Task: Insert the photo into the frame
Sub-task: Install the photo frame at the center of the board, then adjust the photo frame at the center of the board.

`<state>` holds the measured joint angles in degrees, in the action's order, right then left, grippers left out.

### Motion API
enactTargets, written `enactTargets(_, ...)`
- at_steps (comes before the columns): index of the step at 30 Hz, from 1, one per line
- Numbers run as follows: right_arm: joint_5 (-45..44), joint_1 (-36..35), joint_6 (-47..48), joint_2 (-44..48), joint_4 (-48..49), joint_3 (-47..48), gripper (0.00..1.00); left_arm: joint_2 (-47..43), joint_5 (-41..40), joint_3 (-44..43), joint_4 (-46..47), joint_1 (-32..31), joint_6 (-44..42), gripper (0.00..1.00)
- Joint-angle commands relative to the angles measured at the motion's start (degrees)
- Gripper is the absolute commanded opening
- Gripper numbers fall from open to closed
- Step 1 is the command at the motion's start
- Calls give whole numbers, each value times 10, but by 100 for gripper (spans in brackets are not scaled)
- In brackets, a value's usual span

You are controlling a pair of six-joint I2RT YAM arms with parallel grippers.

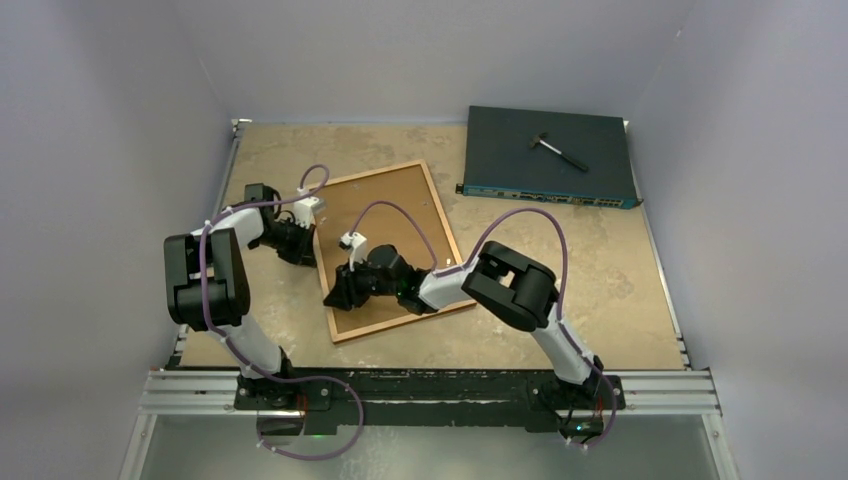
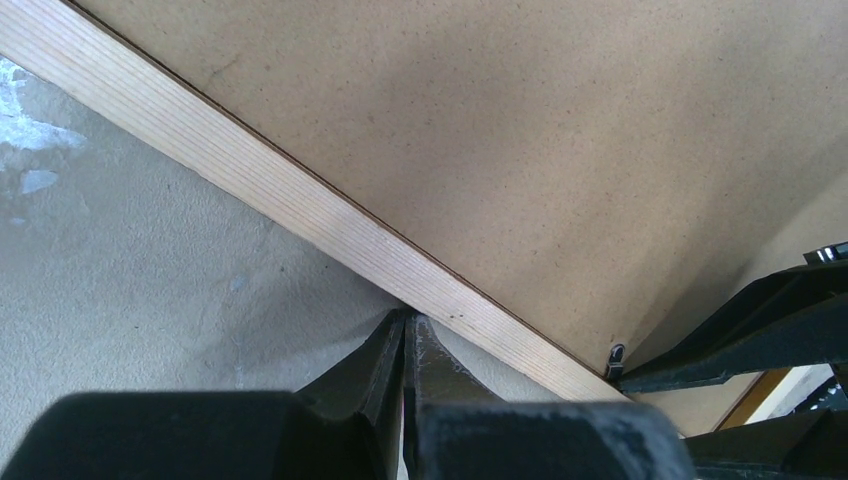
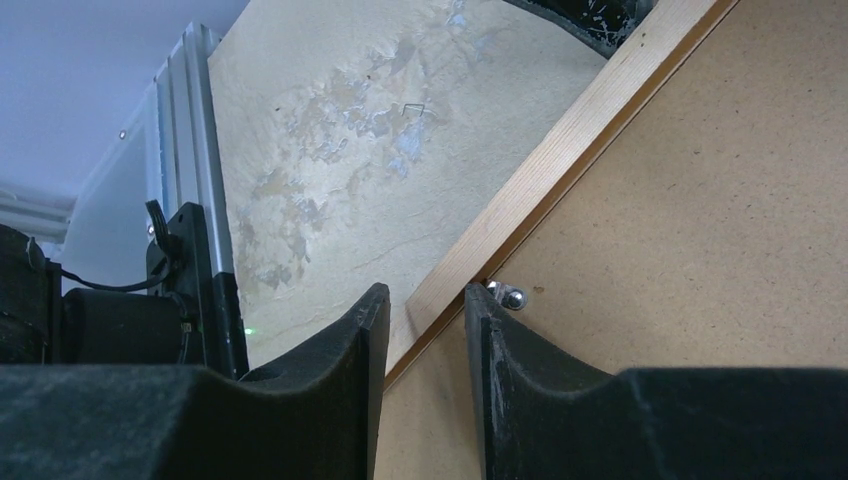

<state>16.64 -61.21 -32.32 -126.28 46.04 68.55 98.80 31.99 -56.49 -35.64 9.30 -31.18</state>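
The frame (image 1: 372, 178) lies face down on the desk (image 1: 560, 290) with its backing board (image 1: 385, 205) up. I see no photo; it may sit under the board or be out of view.

My left hand (image 2: 405, 330), fingers together, sets its tip against the frame's outer left edge, bracing it, I think. My right hand (image 3: 427, 300) has its fingers apart astride that same rail, beside a small metal tab (image 3: 510, 296) on the board. Whether it pinches the rail I cannot tell.

I judge I'm working the tabs. The next move calls for a fine nudge on that tab without sliding the frame.
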Motion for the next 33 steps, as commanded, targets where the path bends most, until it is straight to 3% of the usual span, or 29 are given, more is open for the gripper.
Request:
enactTargets(1,6,7,16,-5,-11,10,37,-3,22,6,-2,-5,-18,0)
enactTargets(6,47,17,13,64,46,-36,40,-7,21,-10,-18,-4,-20,0)
enactTargets(12,93,81,-9,141,76,-69,54,-4,34,-83,-58,14,0,0)
enactTargets(19,88,145,23,84,4,31,61,44,12,-169,-32,15,65,30)
enactTargets(23,83,169,39,33,-38,109,62,111,19,-215,-21,15,97,35)
enactTargets(27,59,171,73,-6,-82,173,63,149,19,-231,16,15,127,33)
enactTargets(33,59,171,61,-55,-84,223,63,175,32,-235,31,15,138,14)
